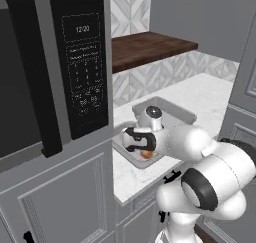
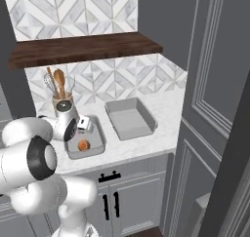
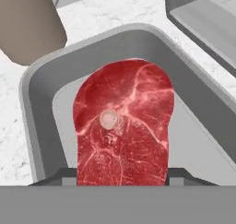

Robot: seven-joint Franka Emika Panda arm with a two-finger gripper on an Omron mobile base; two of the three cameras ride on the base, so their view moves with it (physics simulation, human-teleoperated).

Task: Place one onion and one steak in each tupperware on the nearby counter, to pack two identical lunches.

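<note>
The gripper (image 3: 122, 184) hangs over the near tupperware (image 3: 37, 108) on the counter (image 2: 161, 107), jaws clamped on the steak (image 3: 123, 126) — gripped by one end, so it dangles clear for release; an onion (image 2: 83, 145) already lies inside. The far tupperware (image 2: 129, 118) sits just beside — empty.

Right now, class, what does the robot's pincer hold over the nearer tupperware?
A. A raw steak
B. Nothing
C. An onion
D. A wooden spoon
A: in the hand view a red marbled steak hangs between the pincer tips above the grey tupperware.
</note>
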